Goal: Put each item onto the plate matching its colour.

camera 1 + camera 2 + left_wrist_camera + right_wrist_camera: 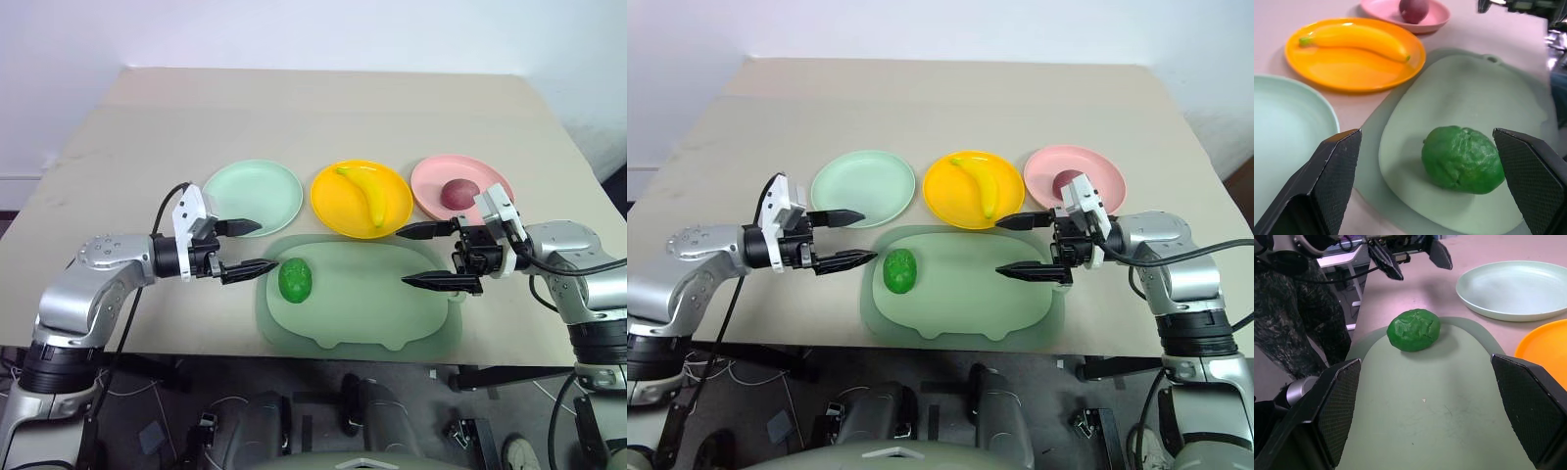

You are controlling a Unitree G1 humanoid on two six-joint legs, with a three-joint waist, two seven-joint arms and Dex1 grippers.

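Nearest on the bench (pixel 118 127) lies the large sage-green tray (pixel 372 313), and on its left part rests the green bumpy oval (pixel 295 280), untouched. The left gripper (pixel 250 247) hangs just left of the oval, over the tray's left edge, pointing right; its jaws stand wide apart and hold nothing. The right gripper (pixel 421 257) hovers over the tray's right part, pointing left, its jaws likewise spread wide and empty.

Beyond the tray, three plates sit in a row. The mint green plate (pixel 253 196) at the left is bare. The yellow plate (pixel 343 201) in the middle carries the banana (pixel 365 193). The pink plate (pixel 436 176) at the right carries the dark red fruit (pixel 458 193).
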